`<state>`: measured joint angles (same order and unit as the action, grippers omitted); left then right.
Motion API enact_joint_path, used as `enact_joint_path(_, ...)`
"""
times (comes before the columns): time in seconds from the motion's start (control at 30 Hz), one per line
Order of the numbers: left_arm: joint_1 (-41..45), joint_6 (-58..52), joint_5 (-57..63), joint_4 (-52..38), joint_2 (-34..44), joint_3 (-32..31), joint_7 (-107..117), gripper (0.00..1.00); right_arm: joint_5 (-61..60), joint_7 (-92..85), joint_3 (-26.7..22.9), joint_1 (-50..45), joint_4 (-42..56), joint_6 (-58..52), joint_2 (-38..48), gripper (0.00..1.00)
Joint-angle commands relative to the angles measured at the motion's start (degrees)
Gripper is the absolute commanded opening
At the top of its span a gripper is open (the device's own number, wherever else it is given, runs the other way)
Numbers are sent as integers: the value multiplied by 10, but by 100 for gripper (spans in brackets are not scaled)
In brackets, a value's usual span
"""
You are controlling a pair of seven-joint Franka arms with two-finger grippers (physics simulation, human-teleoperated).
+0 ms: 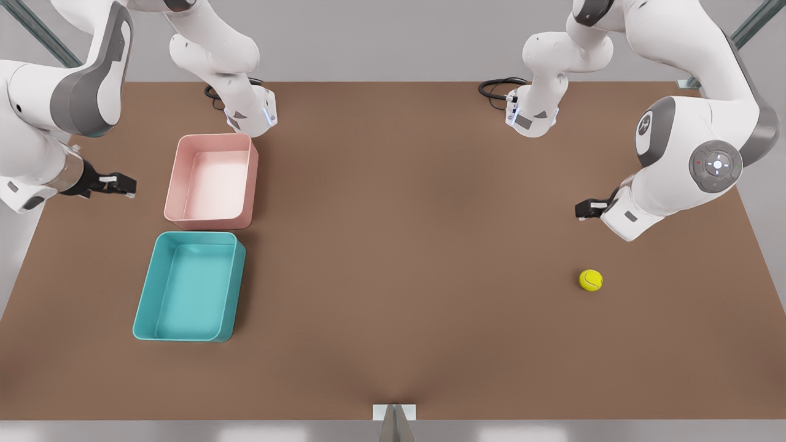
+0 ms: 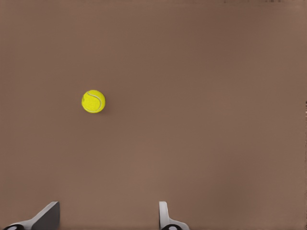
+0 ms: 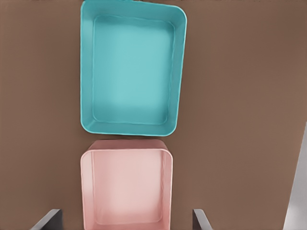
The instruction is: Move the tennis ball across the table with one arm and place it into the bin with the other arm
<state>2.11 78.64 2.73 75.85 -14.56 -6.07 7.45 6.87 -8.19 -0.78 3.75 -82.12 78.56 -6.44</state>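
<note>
One ball, two trays and two arms, with the ball lying loose on the brown surface [image 1: 405,258].

The single tennis ball [image 1: 591,280] rests on the front view's right side, well apart from both trays and touched by nothing. The left pincer [image 1: 583,209] hangs above the surface near the ball, its fingers [image 2: 165,216] spread and holding nothing; in the left wrist view they are cut off by the picture's edge. The two trays sit end to end at the front view's left, just beside each other: the teal bin [image 1: 142,307] and the pink tray [image 1: 173,190], each with nothing in it. The right pincer [image 1: 123,185] hovers beside the pink tray, fingers [image 3: 200,219] spread wide and holding nothing. Both arms run out of the front view at their upper ends.
</note>
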Motion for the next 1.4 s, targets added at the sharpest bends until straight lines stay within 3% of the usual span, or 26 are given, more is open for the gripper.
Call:
enact_joint_path(0.0, 0, 1, -4, 1, 1, 0, 32, 100, 1, -9, -2, -1, -1, 19, 1, 100)
enact_joint_path(0.07, 0, -9, -3, 6, 1, 8, 26, 100, 3, -10, -2, -1, -1, 19, 2, 100)
enact_joint_path(0.1, 0, 0, 1, 7, -5, 8, 0, 79, 5, -16, -3, -1, -2, 19, 2, 100)
enact_joint_path(0.13, -1, 9, 15, 16, -16, 9, -27, 22, 9, -17, -8, -1, -5, 18, 1, 100)
enact_joint_path(0.2, -4, 179, 39, 90, -36, 40, -215, 21, 41, -15, -9, -2, 2, 19, -20, 100)
enact_joint_path(0.27, -15, 305, 16, 98, -94, 101, -529, 21, 49, -15, -7, -6, 10, 34, -39, 100)
enact_joint_path(0.43, -56, 415, 61, 98, -166, 120, -1181, 21, 39, -12, -5, -8, 4, 53, -39, 100)
enact_joint_path(0.47, -62, 415, 60, 103, -178, 119, -1223, 21, 36, -12, -5, -7, 3, 51, -39, 100)
enact_joint_path(0.57, -63, 473, 61, 161, -176, 119, -1225, 21, 22, -15, -5, -6, 2, 49, -40, 100)
enact_joint_path(0.73, -102, 472, 64, 188, -201, 110, -1317, 21, 22, -15, -6, -7, 2, 45, -40, 100)
enact_joint_path(0.8, -104, 559, 96, 221, -200, 109, -1316, 21, 22, -16, -6, -7, 2, 39, -40, 100)
enact_joint_path(0.9, -99, 557, 97, 254, -200, 106, -1261, 21, 22, -16, -6, -7, 0, 38, -41, 100)
enact_joint_path(1.37, -98, 528, 97, 257, -230, 105, -1221, 21, 22, -17, -6, -7, 1, 38, -49, 100)
